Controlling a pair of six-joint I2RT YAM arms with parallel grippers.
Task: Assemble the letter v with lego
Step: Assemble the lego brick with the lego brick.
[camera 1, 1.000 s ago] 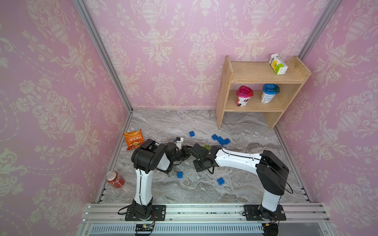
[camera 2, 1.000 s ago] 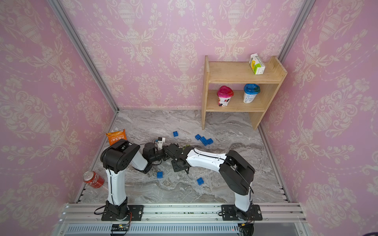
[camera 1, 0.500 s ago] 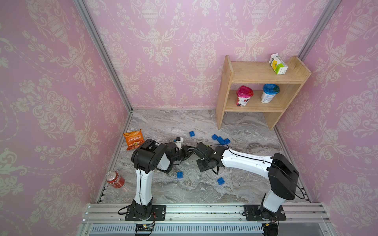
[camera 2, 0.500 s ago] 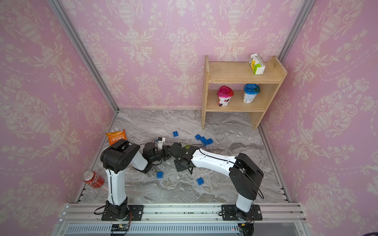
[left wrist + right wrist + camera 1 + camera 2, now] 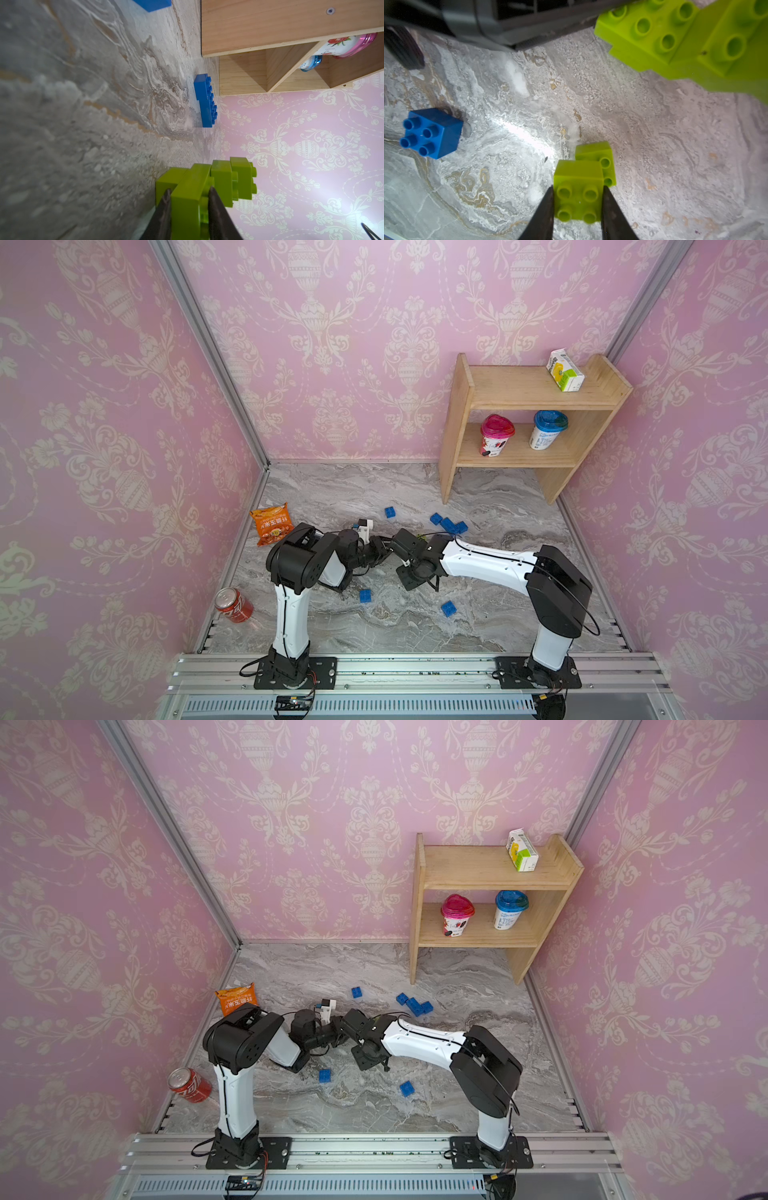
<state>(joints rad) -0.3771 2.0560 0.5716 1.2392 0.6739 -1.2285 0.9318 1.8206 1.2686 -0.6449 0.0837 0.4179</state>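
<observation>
A stepped lime-green stack [image 5: 220,178] is pinched in the left gripper [image 5: 189,189], a two-brick piece [image 5: 579,178] in the right gripper [image 5: 578,187], not yet joined into a V.

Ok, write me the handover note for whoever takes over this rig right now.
Left gripper: shut on the green stepped assembly.
Right gripper: shut on the green two-brick piece, near that assembly but not joined.
Blue bricks: loose on the table, a cluster near the shelf, others scattered.
Done: two green sub-assemblies built.
Left: probably press them together into the V; no finished letter yet.
</observation>
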